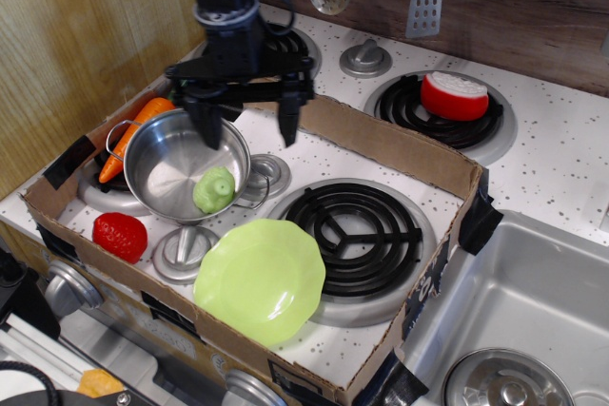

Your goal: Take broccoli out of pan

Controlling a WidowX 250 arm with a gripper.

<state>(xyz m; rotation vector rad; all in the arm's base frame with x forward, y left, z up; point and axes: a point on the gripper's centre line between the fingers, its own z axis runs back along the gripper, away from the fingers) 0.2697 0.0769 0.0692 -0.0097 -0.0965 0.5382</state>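
Note:
The pale-green lumpy broccoli [215, 189] sits inside the shiny steel pan [164, 168], against its right inner wall. The pan stands on the left front burner inside the cardboard tray. My gripper [247, 126] hangs open above the pan's far right rim, its two dark fingers spread wide: one finger [207, 123] over the pan's back edge, the other outside it to the right. It holds nothing and is above and behind the broccoli.
A lime-green plate [262, 278] lies in front of the pan. A red toy [120, 236] sits at front left, a carrot [136, 130] behind the pan. The cardboard tray wall [390, 145] runs behind. A red-and-white toy [455, 94] is on the back right burner, the sink [533, 301] at right.

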